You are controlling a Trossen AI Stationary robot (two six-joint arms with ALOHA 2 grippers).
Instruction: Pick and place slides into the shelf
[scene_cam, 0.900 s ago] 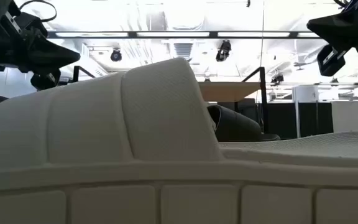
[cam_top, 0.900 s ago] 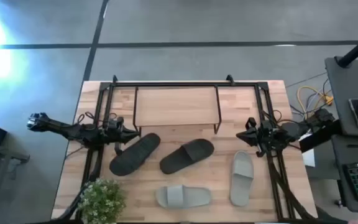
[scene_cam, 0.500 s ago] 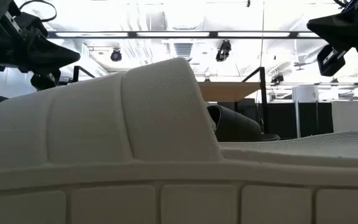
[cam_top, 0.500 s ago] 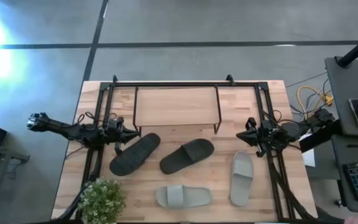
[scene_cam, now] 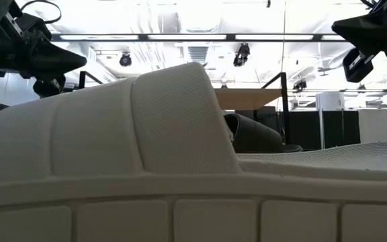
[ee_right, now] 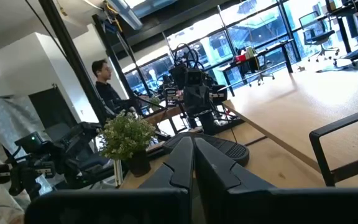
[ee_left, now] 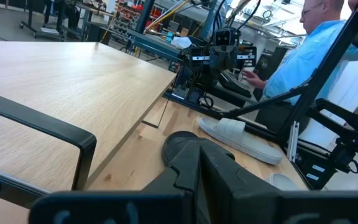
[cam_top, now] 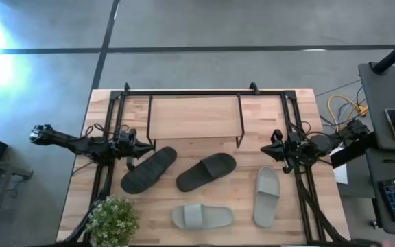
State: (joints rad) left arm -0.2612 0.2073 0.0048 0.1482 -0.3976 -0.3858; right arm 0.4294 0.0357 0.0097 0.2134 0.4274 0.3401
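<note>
— While both arms hung at the sides of the desk (cam_top: 286, 206), what were the claws doing?

— The left claw (cam_top: 145, 145) sat above the desk's left edge, just beside the near left leg of the shelf (cam_top: 194, 116), fingers pressed together on nothing. The right claw (cam_top: 267, 149) was at the right edge, pinched closed too, and empty.

— And the slides?

— All four lay on the desk in front of the shelf. One black slide (cam_top: 149, 169) was angled just below the left claw, the second black slide (cam_top: 206, 171) beside it near the middle. A pale slide (cam_top: 202, 217) lay flat along the front edge, and the other pale slide (cam_top: 267, 195) pointed toward the right claw. None was on the shelf; its plank top was bare.

— Anything else?

— A small potted plant (cam_top: 112, 221) stood at the front left corner. In the left wrist view a person (ee_left: 303, 56) in a light blue shirt stood beyond the desk.
</note>
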